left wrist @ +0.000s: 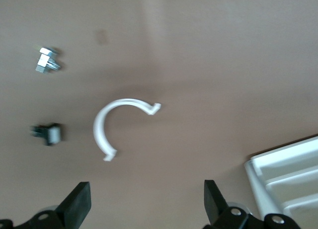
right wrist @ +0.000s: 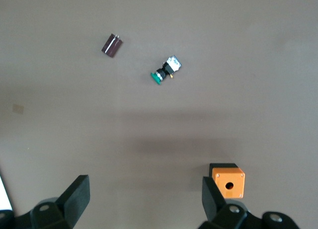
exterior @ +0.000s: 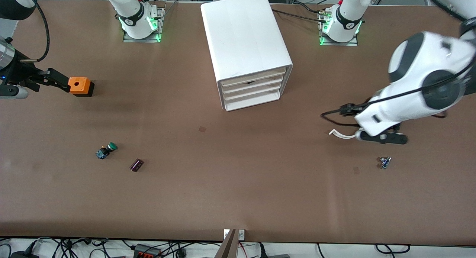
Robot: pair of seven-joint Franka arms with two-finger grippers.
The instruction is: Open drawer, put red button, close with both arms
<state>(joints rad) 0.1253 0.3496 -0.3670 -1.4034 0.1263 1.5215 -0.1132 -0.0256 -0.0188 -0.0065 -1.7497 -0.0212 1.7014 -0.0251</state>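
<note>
The white cabinet [exterior: 245, 38] stands at the middle of the table, between the two bases. Its top drawer [exterior: 254, 74] sits flush with the lower ones, shut. The cabinet's corner shows in the left wrist view [left wrist: 285, 177]. No red button shows in any view. My left gripper [exterior: 383, 138] [left wrist: 146, 209] is open and empty, over bare table beside a white C-shaped clip [left wrist: 124, 127] [exterior: 340, 134]. My right gripper [exterior: 55, 80] [right wrist: 144, 204] is open and empty at the right arm's end, one finger [right wrist: 213, 199] next to the orange box [exterior: 80, 86] [right wrist: 228, 180].
A green-capped button [exterior: 107, 150] [right wrist: 165, 70] and a dark purple part [exterior: 136, 165] [right wrist: 112, 45] lie nearer the front camera than the orange box. A bolt [left wrist: 47, 60] and a small black part [left wrist: 47, 133] lie near the clip. A small part [exterior: 385, 162] lies by the left hand.
</note>
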